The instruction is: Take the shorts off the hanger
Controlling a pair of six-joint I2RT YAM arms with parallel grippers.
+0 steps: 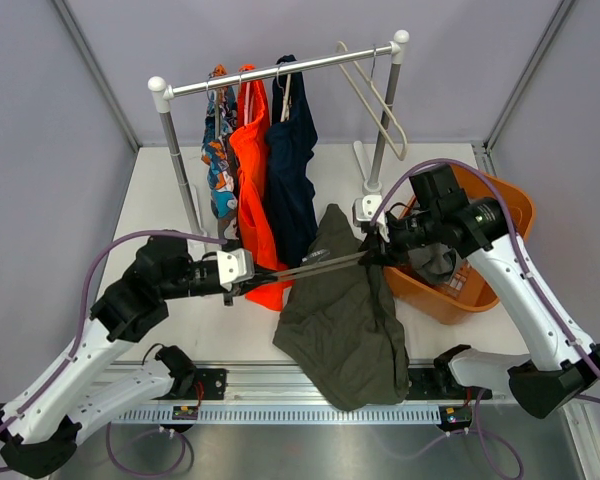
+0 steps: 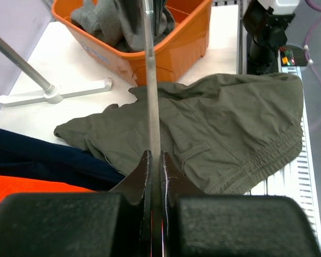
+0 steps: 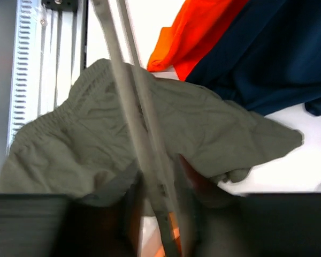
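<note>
The dark olive-green shorts point(image 1: 345, 320) lie spread flat on the table between the arms; they also show in the left wrist view point(image 2: 224, 123) and the right wrist view point(image 3: 203, 128). The mid-grey shorts point(image 1: 435, 262) lie in the orange basket point(image 1: 510, 205), also seen from the left wrist point(image 2: 104, 21). My left gripper point(image 1: 248, 275) point(image 2: 155, 160) is shut on one end of a thin grey hanger point(image 1: 310, 266) point(image 2: 150, 80), held level above the olive shorts. My right gripper point(image 1: 372, 252) point(image 3: 160, 182) is at the hanger's other end point(image 3: 131, 107), blurred, its fingers apart around the bars.
A clothes rack point(image 1: 280, 68) stands at the back with a patterned garment point(image 1: 218, 150), a bright orange pair point(image 1: 252, 170) and a navy pair point(image 1: 292, 170). An empty white hanger point(image 1: 380, 100) hangs at its right end. The metal rail point(image 1: 310, 385) runs along the near edge.
</note>
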